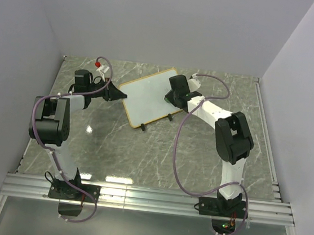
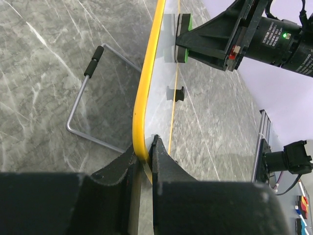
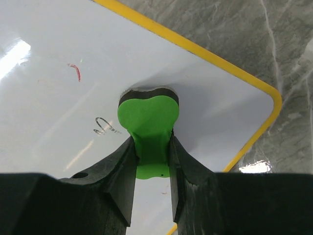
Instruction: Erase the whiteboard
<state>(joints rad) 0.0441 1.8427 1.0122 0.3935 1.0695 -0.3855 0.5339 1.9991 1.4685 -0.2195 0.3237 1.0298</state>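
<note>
The whiteboard stands tilted at the table's middle back, white with a yellow-orange frame. My left gripper is shut on its left edge; in the left wrist view my gripper pinches the yellow frame. My right gripper is shut on the green eraser and presses its dark felt side against the whiteboard's face near a corner. A small red mark and a dark scribble show on the face. The eraser also shows in the left wrist view.
The board's wire stand with a black foot rests on the grey marble table behind the board. A red-and-white connector sits by the left arm. Grey walls close in the back and sides. A metal rail runs along the near edge.
</note>
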